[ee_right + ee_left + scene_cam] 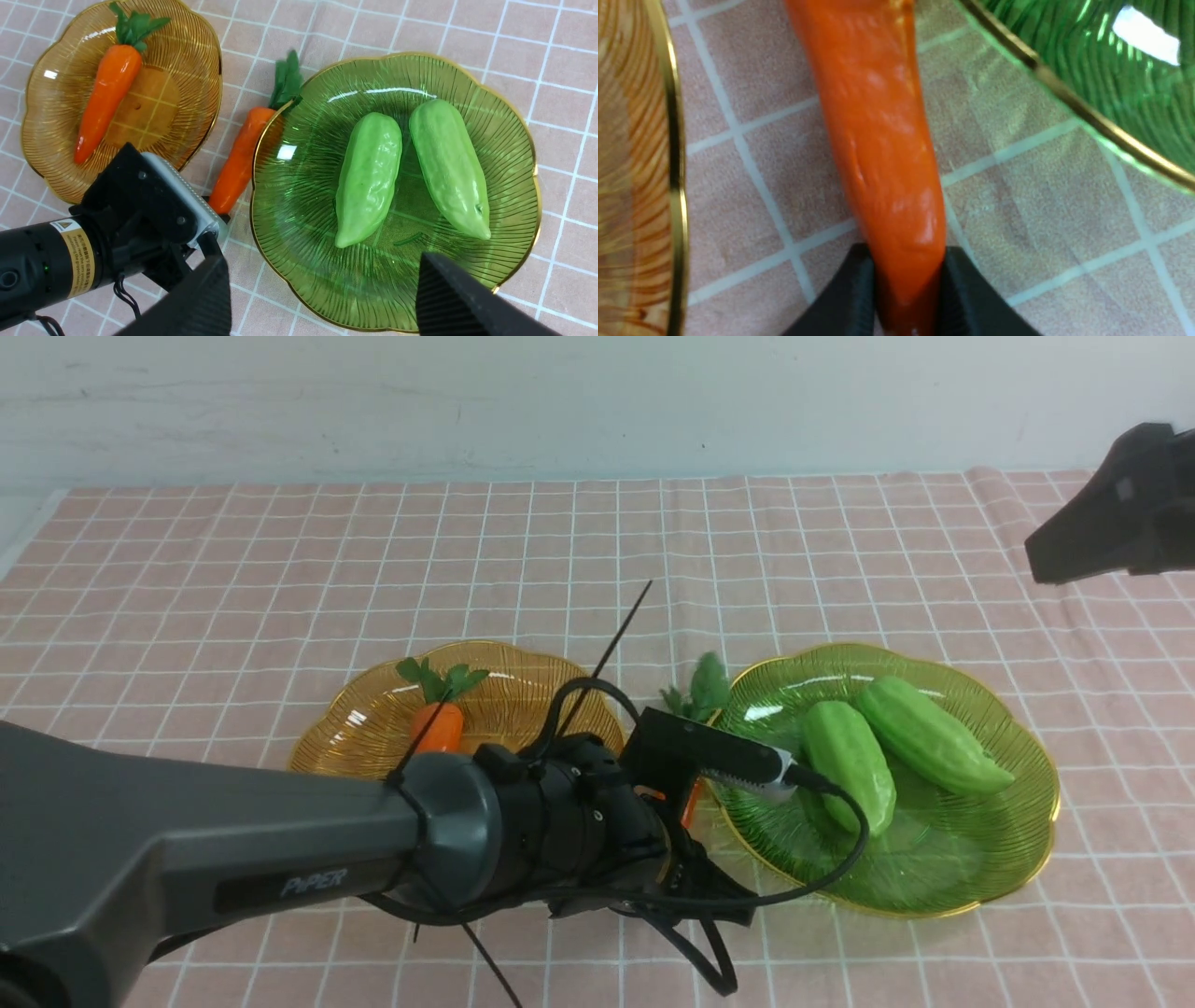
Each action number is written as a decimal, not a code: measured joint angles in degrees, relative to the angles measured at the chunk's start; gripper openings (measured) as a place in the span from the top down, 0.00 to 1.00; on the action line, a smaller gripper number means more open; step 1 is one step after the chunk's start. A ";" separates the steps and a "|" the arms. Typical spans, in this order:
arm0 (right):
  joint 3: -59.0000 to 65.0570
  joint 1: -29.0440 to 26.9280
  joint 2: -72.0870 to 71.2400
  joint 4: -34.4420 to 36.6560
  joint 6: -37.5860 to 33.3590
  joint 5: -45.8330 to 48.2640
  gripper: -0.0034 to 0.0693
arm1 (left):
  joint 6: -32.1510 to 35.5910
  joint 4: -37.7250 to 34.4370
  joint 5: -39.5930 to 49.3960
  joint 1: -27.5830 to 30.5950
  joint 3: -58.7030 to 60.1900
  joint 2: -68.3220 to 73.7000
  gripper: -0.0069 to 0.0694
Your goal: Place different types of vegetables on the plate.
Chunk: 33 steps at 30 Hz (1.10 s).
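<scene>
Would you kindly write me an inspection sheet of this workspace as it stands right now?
Surface: pink checked tablecloth covers the table.
Job's things: one glossy orange toy carrot lies on the amber glass plate; two light-green ridged gourd toys lie side by side on the green glass plate; a second orange carrot lies on the cloth between the plates.
Clutter: nothing seen.
Grippers: left gripper shut on the second carrot's narrow tip; right gripper open, holding nothing, raised above the green plate.
Cables: black cables loop loosely around the left wrist.
Surroundings: plain pale wall behind the table.
</scene>
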 joint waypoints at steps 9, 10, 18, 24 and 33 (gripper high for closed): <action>0.01 0.00 0.00 0.00 -0.03 0.00 0.29 | -0.05 -0.28 4.06 0.00 0.31 -2.09 0.75; 0.01 0.00 0.00 0.00 -0.03 0.00 0.29 | -0.05 -0.35 5.46 0.00 0.39 -2.87 0.75; 0.01 0.00 0.00 0.06 -0.03 0.05 0.29 | -0.05 1.59 11.60 0.06 0.65 -14.78 0.75; 0.01 0.00 0.00 0.98 -0.03 0.05 0.29 | -0.05 1.40 25.11 7.86 0.65 -23.17 0.75; 0.08 0.00 -5.25 5.80 -1.39 0.05 0.29 | 13.49 -11.20 25.13 14.72 0.65 -21.65 0.65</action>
